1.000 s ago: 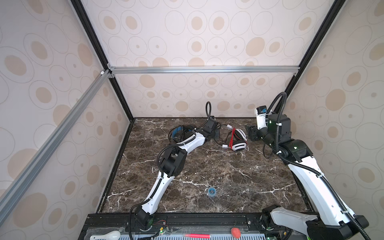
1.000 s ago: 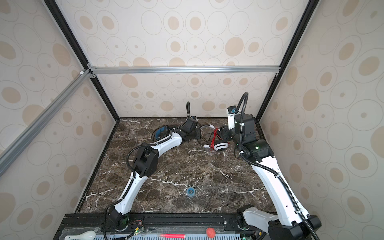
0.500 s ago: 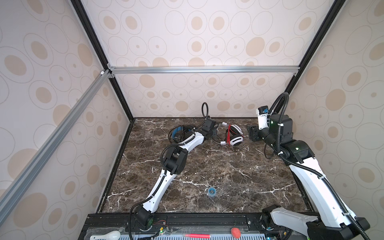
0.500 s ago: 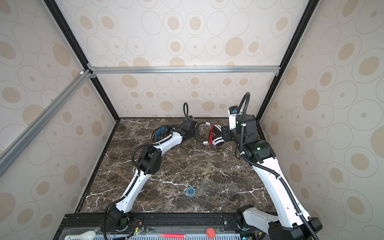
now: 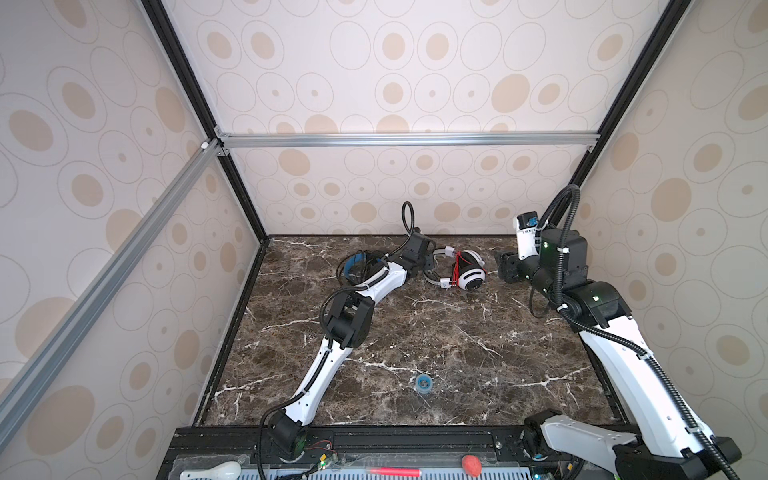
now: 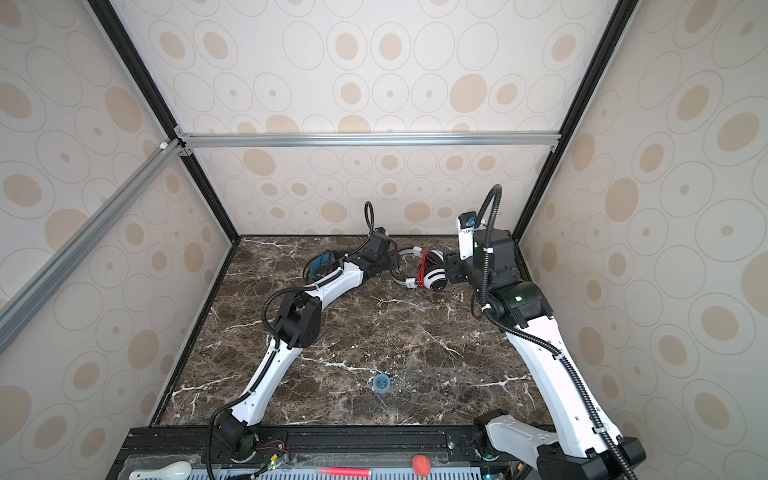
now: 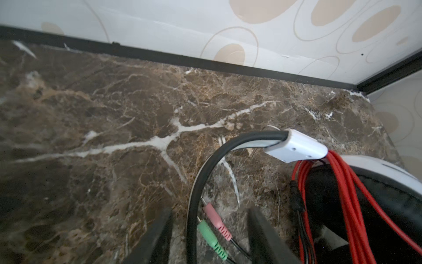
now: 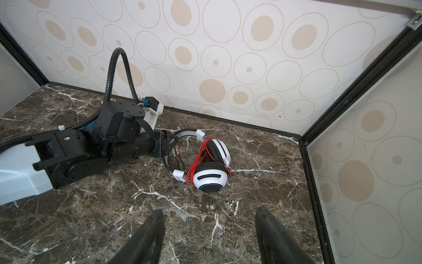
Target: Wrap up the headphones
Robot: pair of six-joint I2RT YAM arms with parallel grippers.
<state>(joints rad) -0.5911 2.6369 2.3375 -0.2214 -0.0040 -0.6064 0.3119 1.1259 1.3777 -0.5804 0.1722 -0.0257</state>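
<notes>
Two headphone pairs are being worked at the far edge of the table [image 5: 415, 332]: the white pair [image 5: 467, 272], red cord [image 8: 193, 168] already bundled, is being straddled by the parted jaws of the left gripper [image 7: 210, 212], the right gripper [image 8: 209, 209] being held open and empty nearby, while wrapping of the black pair [image 5: 357, 266] is being judged unconfirmed.

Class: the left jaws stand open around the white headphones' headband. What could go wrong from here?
1. The left gripper has its jaws either side of the headband and the pink and green plugs; pulling away could snag them and loosen the red cord.
2. The plugs lie loose, not tucked, so the winding on the white headphones may unravel.
3. The left arm lies close by the black headphones and could drag them.
</notes>
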